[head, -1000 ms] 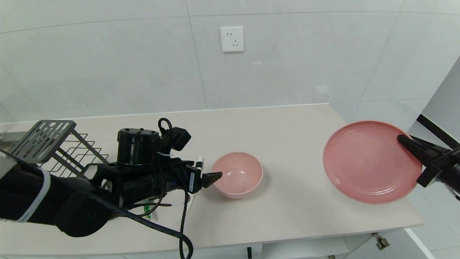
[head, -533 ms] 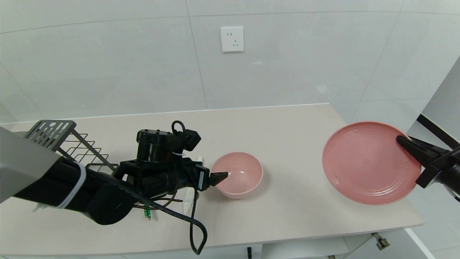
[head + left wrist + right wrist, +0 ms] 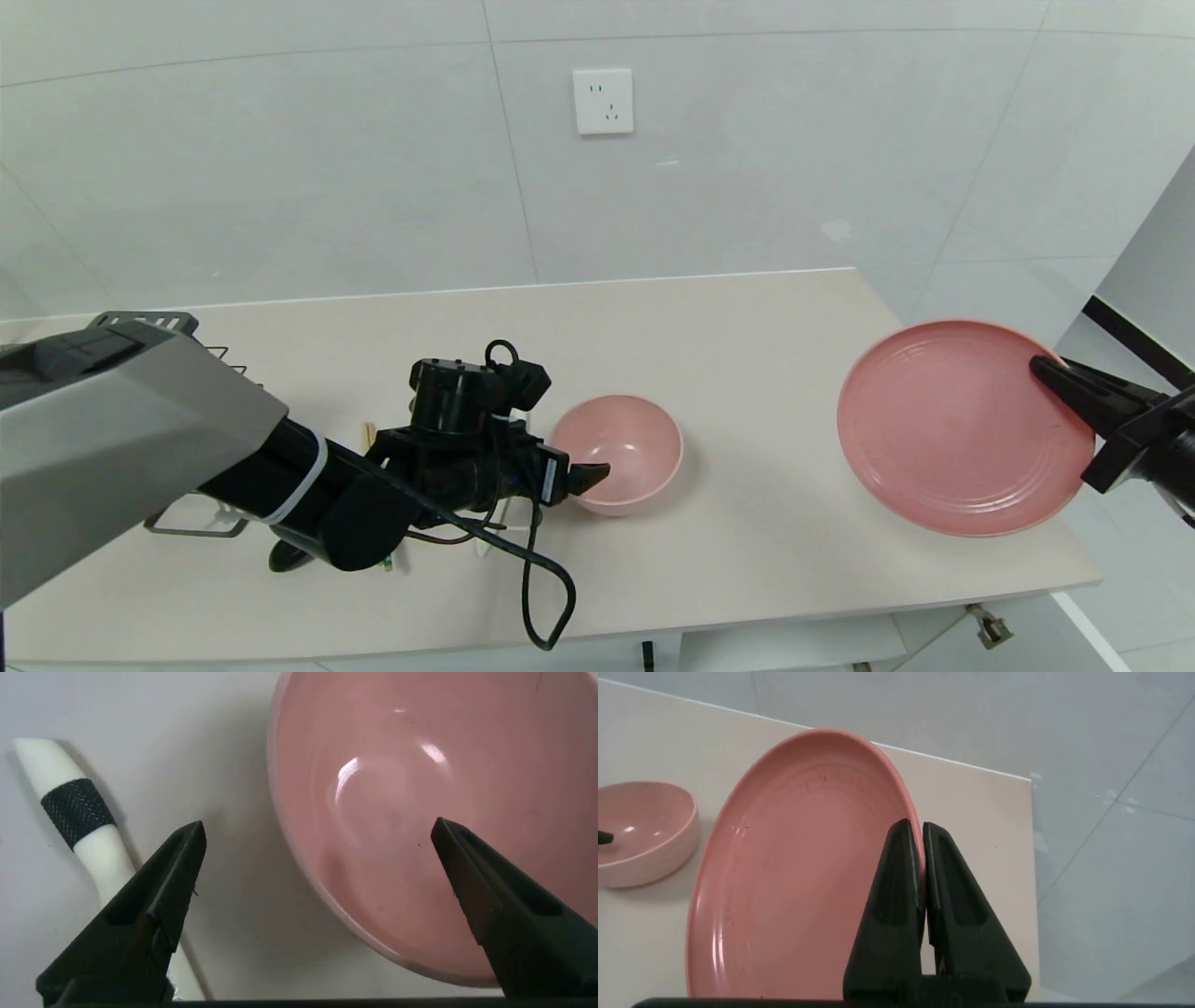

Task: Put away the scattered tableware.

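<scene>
**Risks noted.**

1. The plate is pinched at one spot on its rim only, by the right fingers, which are closed tight on it. It looks lifted and tilted at the right end of the bench, w/ part of it past the edge. W/ so much wt hanging off a single edge grip, we judge it may pivot or slip. A drop there would prob. go to the floor.
2. The bowl sits upright mid-bench. The left fingers are apart and not yet clamped: one over the inside, the other outside, rim between. If they close off-centre on that smooth curved wall, the bowl may skate or tip. The outer finger is just beside a white utensil, so a knock is poss.

**Pose.** Left arm is low, sloping down across the bench to the bowl's left side. Right arm comes in from the right, fingers pointing toward the plate's centre.
</scene>
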Tool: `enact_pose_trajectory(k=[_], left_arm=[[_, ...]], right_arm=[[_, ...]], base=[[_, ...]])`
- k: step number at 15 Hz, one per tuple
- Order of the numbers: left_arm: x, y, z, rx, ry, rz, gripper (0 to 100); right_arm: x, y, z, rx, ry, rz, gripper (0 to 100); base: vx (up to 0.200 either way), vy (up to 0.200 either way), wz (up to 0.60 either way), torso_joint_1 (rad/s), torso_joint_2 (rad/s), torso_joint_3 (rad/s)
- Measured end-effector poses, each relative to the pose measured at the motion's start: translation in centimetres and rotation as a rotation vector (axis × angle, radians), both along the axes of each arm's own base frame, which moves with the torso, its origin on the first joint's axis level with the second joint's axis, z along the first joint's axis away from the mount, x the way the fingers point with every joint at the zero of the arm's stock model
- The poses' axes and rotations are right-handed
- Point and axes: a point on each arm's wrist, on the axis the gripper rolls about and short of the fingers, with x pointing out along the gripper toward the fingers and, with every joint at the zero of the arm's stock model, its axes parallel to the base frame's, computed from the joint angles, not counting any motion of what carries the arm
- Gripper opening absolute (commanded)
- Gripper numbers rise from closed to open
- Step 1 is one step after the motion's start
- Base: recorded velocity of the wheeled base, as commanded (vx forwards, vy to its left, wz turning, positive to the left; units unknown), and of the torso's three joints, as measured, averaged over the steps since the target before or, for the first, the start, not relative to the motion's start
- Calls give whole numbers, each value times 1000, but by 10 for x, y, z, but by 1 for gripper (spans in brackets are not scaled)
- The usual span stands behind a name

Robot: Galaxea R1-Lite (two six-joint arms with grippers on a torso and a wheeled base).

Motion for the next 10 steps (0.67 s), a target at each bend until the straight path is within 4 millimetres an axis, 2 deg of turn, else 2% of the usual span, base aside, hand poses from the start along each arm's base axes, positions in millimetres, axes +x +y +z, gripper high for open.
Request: enact_pose_trajectory(k=[3, 4, 8, 10], left_arm=[[3, -1, -1, -4, -6, -2, 100], [3, -2, -2, -4, -5, -3, 0], [-2, -1, -3, 4, 2, -8, 0], [-7, 1, 3, -2, -19, -12, 0]], right_arm=[[0, 0, 0, 0, 1, 0, 0], [0, 0, 0, 0, 1, 0, 0], [0, 0, -1, 0, 5, 0, 0], [-1, 0, -1, 0, 6, 1, 0]], base=[[0, 0, 0, 0, 0, 0], [0, 0, 0, 0, 0, 0], [0, 0, 0, 0, 0, 0], [0, 0, 0, 0, 0, 0]])
